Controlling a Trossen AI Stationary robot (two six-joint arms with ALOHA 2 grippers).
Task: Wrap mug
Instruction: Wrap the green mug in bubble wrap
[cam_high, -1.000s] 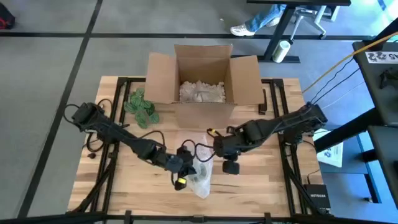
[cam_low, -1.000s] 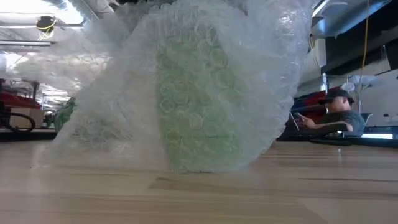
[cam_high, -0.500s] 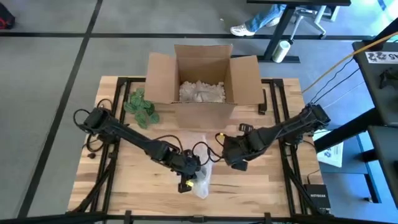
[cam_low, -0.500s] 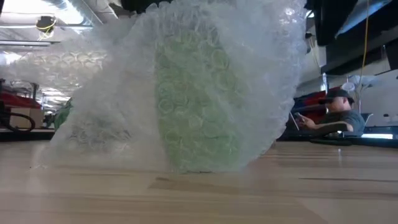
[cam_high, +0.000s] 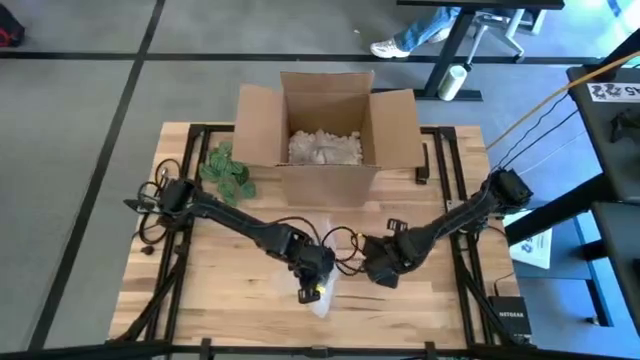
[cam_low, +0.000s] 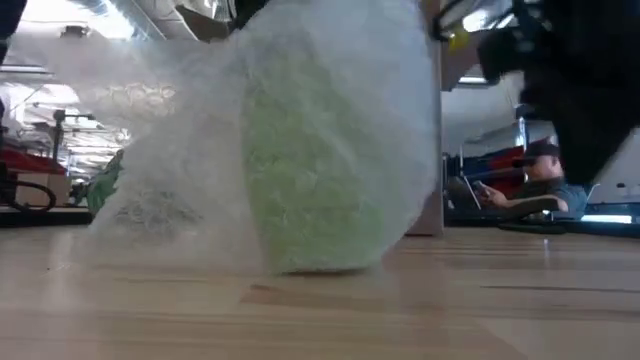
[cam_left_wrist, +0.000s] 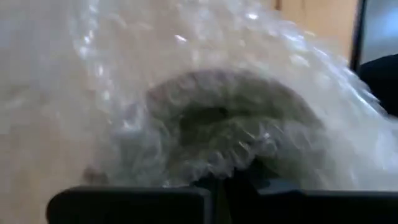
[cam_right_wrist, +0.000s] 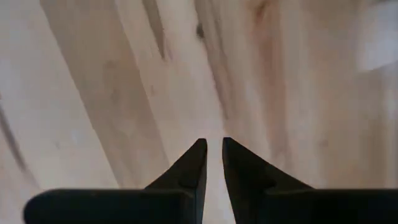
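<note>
So since a second ago you've swung both arms in toward the front middle of the table (cam_high: 200, 300). The left gripper (cam_high: 316, 283) went from the bundle's 9 o'clock side to sitting right on top of it, and the right gripper (cam_high: 378, 272) dropped down from about 1 o'clock of the bundle to its 3 o'clock, just beside it. The bubble wrap (cam_low: 300, 110) also looks pulled in tighter around the top in the low view than it was.

The mug (cam_low: 315, 170) is a pale green shape standing upright inside the wrap, long axis vertical, base on the wood. Can't tell which way the handle points, the wrap blurs it. It sits near the front edge, at 6 o'clock from the cardboard box (cam_high: 330, 125).

Left claw: your wrist view is all bubble wrap pressed against it, so honestly can't tell what the fingers are doing. Right claw is pinched together with nothing in it, tips nearly touching over bare wood.
</note>
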